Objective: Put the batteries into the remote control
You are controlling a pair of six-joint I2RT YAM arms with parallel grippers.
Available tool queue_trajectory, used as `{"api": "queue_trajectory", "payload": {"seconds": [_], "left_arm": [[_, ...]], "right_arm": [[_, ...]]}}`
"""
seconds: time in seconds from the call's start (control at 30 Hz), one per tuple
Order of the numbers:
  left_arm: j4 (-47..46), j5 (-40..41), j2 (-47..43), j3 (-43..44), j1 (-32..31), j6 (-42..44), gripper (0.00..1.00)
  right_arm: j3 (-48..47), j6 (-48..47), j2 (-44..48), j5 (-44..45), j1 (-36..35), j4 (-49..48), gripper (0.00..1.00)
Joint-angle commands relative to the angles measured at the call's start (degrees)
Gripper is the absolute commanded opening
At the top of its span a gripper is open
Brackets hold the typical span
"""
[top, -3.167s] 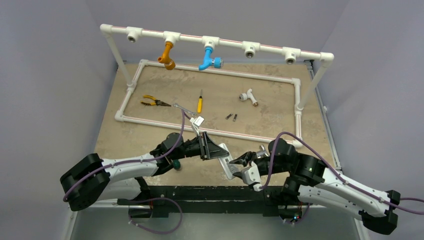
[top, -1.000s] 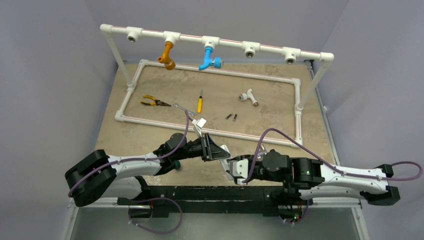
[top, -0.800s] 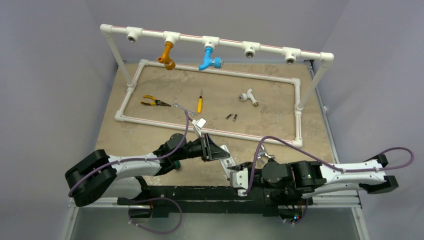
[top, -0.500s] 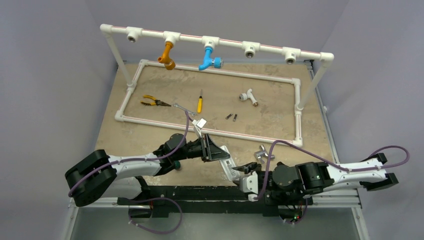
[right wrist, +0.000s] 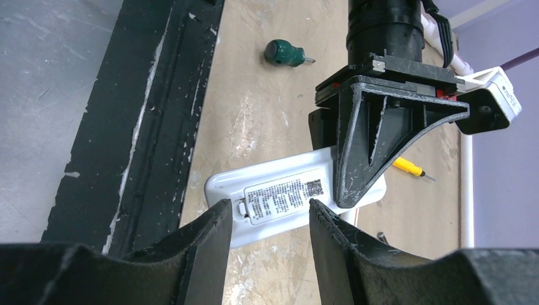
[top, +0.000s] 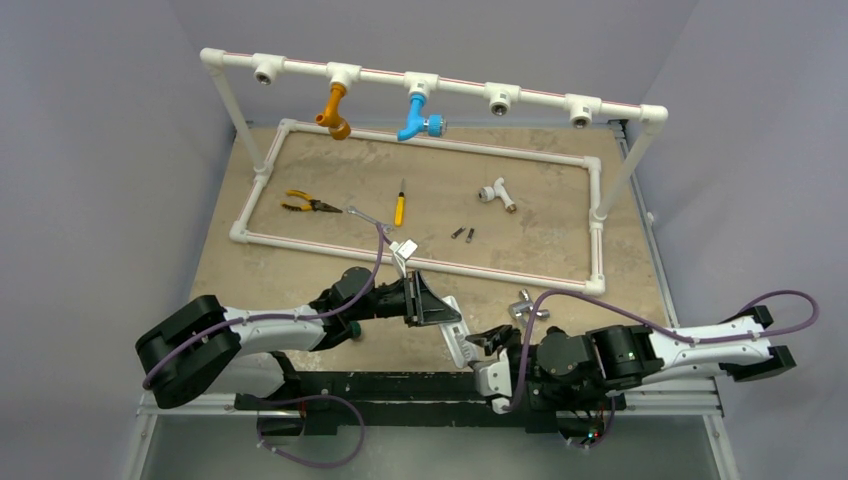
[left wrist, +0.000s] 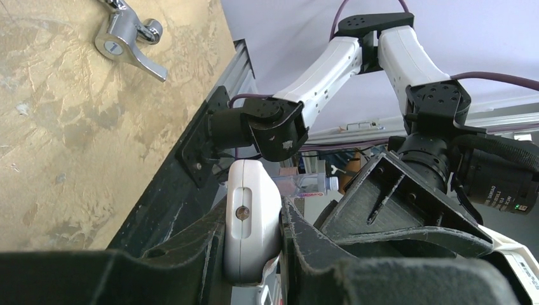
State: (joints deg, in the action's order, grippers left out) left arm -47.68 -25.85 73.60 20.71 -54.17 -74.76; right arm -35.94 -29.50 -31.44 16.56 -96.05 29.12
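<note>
arms [top: 290, 325] lie low; left tool [left wrist: 251, 238] grips remote control [right wrist: 279, 197], right tool [right wrist: 267, 219] gapes.

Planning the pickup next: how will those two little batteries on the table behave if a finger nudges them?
The batteries are slim cylinders lying on their sides on the flat table, so a sideways nudge would probably roll them. They are far shorter than the screwdriver, so likely light and easily flicked away.

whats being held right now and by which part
The left gripper clamps the remote control between its fingers at one end; the right gripper is open, holding nothing.
</note>
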Motion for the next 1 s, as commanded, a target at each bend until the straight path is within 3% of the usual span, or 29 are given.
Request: {"api": "queue_trajectory", "payload": {"seconds": [0.0,0.4,0.73,0.97], "left_arm": [[-4.88,-1.66,-0.39,1.55,-0.28,0.75,0.0],[-4.8,-2.01,-0.98,1.35,-0.23,0.8,0.0],[-4.92,-2.57,-0.5,2.16,-0.23,0.55,0.0],[-6.67,-3.7,0.82,2.34,-0.24,-0.12,0.0]], "right_arm": [[0.33,-2.16,-1.17,-1.19,0.54,-1.67,0.46],[0.17,-3.95,-3.25,-10.24,9.63,-2.86,0.45],[0.37,-5.26,-4.23,-9.29,10.09,-2.0,0.44],[0.48,-9.29,-3.69,-3.36,10.09,-4.97,0.43]]}}
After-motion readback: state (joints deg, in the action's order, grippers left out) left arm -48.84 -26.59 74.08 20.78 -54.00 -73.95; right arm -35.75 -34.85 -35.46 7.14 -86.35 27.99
